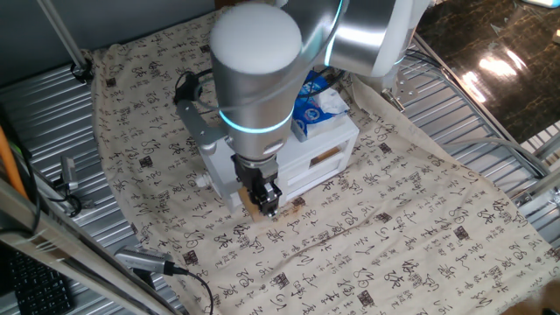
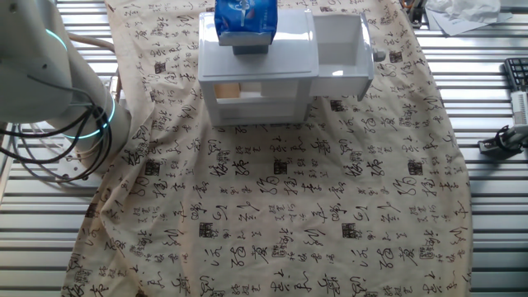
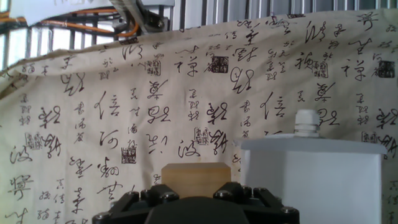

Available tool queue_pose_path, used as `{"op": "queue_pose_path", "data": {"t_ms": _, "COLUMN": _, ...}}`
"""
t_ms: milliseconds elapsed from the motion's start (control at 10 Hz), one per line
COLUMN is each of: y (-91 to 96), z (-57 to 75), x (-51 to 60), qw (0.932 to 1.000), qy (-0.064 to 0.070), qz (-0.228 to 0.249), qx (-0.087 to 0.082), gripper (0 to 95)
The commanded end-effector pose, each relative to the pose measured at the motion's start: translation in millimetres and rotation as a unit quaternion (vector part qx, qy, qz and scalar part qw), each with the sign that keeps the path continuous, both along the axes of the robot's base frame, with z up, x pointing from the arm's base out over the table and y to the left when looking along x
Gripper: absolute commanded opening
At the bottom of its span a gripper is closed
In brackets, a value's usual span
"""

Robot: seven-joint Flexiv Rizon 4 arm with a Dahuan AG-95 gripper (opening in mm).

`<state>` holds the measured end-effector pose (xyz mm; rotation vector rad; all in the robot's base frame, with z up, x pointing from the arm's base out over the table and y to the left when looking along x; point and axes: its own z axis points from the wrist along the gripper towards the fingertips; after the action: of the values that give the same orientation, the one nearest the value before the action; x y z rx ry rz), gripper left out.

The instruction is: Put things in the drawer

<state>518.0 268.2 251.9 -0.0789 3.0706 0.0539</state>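
Judging progress, we find the plain white box-shaped drawer already pulled out of the small white cabinet and holding nothing we can see. Our gripper is raised beside it with the small tan wooden block held in its fingers, above the calligraphy-printed cloth covering the bench. Dropping it in remains.
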Motion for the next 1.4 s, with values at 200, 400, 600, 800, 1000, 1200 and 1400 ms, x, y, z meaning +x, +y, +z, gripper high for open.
{"op": "queue_pose_path", "data": {"t_ms": 200, "y": 2.0, "z": 0.0, "x": 2.2, "qw": 0.9994, "qy": -0.002, "qz": -0.033, "qx": -0.008, "gripper": 0.0}}
{"op": "queue_pose_path", "data": {"t_ms": 400, "y": 2.0, "z": 0.0, "x": 2.2, "qw": 0.9984, "qy": -0.006, "qz": -0.054, "qx": -0.013, "gripper": 0.0}}
{"op": "queue_pose_path", "data": {"t_ms": 600, "y": -7.7, "z": 1.4, "x": 2.6, "qw": 0.9981, "qy": -0.008, "qz": -0.058, "qx": -0.015, "gripper": 0.0}}
{"op": "queue_pose_path", "data": {"t_ms": 800, "y": -25.1, "z": 5.1, "x": 3.3, "qw": 0.9987, "qy": -0.008, "qz": -0.049, "qx": -0.014, "gripper": 0.0}}
{"op": "queue_pose_path", "data": {"t_ms": 1000, "y": -43.0, "z": 9.4, "x": 3.6, "qw": 0.9991, "qy": -0.006, "qz": -0.039, "qx": -0.013, "gripper": 0.0}}
{"op": "queue_pose_path", "data": {"t_ms": 1200, "y": -63.6, "z": 11.3, "x": 2.2, "qw": 0.9997, "qy": -0.004, "qz": -0.023, "qx": -0.012, "gripper": 0.0}}
{"op": "queue_pose_path", "data": {"t_ms": 1400, "y": -81.9, "z": 10.2, "x": 3.9, "qw": 0.9998, "qy": -0.004, "qz": -0.014, "qx": -0.013, "gripper": 0.0}}
